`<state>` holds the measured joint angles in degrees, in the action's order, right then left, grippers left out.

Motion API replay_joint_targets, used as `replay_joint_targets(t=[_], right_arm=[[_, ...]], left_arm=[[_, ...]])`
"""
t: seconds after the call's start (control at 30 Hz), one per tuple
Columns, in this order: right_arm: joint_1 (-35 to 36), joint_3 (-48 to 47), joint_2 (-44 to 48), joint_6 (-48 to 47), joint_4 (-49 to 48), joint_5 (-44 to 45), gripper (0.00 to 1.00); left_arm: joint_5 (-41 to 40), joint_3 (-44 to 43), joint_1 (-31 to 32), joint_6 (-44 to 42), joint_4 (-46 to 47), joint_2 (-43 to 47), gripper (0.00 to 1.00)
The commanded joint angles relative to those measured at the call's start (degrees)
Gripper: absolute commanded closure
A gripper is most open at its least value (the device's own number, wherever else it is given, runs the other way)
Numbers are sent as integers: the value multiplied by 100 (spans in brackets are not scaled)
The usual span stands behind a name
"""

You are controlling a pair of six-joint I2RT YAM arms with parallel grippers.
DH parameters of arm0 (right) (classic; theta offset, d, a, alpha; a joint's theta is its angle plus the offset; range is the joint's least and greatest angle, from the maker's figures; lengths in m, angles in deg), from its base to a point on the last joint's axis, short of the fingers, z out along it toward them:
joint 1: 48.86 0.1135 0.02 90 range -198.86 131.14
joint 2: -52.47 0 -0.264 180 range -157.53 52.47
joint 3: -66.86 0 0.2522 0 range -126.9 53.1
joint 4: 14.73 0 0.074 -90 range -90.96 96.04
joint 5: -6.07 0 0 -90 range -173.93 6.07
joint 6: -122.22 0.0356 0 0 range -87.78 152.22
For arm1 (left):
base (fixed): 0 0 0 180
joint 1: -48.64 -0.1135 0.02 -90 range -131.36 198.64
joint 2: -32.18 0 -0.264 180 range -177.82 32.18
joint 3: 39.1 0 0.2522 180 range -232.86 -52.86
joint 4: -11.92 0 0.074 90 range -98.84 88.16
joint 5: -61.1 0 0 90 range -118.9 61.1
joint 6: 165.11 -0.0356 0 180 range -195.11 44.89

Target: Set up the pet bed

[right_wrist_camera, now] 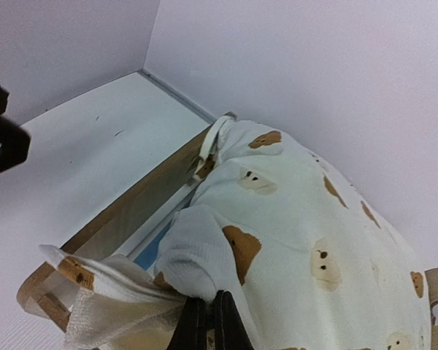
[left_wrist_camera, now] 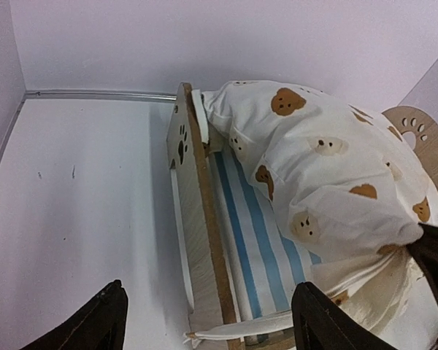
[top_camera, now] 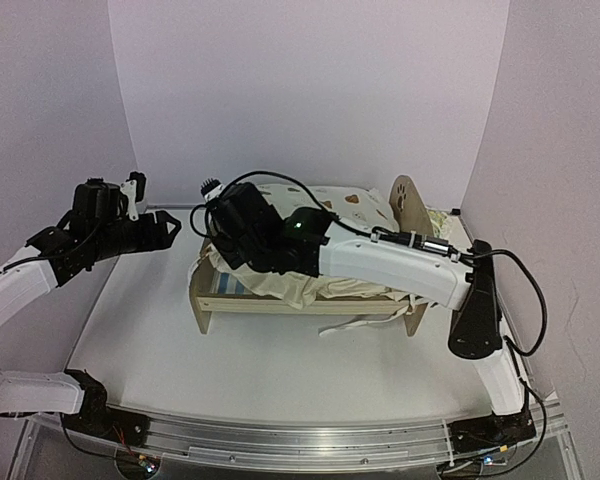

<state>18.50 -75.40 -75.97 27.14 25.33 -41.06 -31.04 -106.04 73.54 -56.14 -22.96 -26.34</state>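
Centrally on the white table [top_camera: 230, 370] stands the light-wood pet bed [top_camera: 280, 303], a bear-print cushion [top_camera: 355, 205] heaped across its striped base. The right gripper [right_wrist_camera: 208, 319] is pinched tight on the cushion's fabric; the left gripper [top_camera: 168, 228] hangs spread wide, empty, near the bed's left end.

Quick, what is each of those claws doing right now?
Left gripper: open, holding nothing, next to the pet bed.
Right gripper: shut on the bear-print cushion.
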Motion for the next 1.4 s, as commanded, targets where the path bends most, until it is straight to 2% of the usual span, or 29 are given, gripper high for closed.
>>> replay_joint_targets(t=[0.0, 0.23, 0.37, 0.7, 0.83, 0.97, 1.13, 1.37], right_arm=[[-166, 282, 716, -237, -528, 248, 100], [-441, 1033, 1348, -213, -748, 267, 100], [-506, 1329, 1528, -113, -798, 149, 100], [-561, 1255, 1442, -228, -806, 193, 100], [-562, 1223, 1450, -222, -804, 159, 100], [-565, 1298, 1498, -204, -804, 144, 100], [-564, 1465, 1570, -205, -802, 163, 100], [-575, 1613, 1712, -213, -839, 178, 100]], left_arm=[[392, -476, 137, -237, -69, -241, 22], [856, -533, 494, -514, 77, -549, 24], [1123, -308, 744, -686, 438, -532, 21], [1393, 135, 900, -1078, 675, -522, 18], [1319, 57, 953, -1102, 834, -848, 22], [1140, -75, 1032, -1132, 980, -1113, 35], [1063, -74, 1040, -1152, 1125, -1065, 67], [918, -284, 1053, -1289, 1099, -1294, 82]])
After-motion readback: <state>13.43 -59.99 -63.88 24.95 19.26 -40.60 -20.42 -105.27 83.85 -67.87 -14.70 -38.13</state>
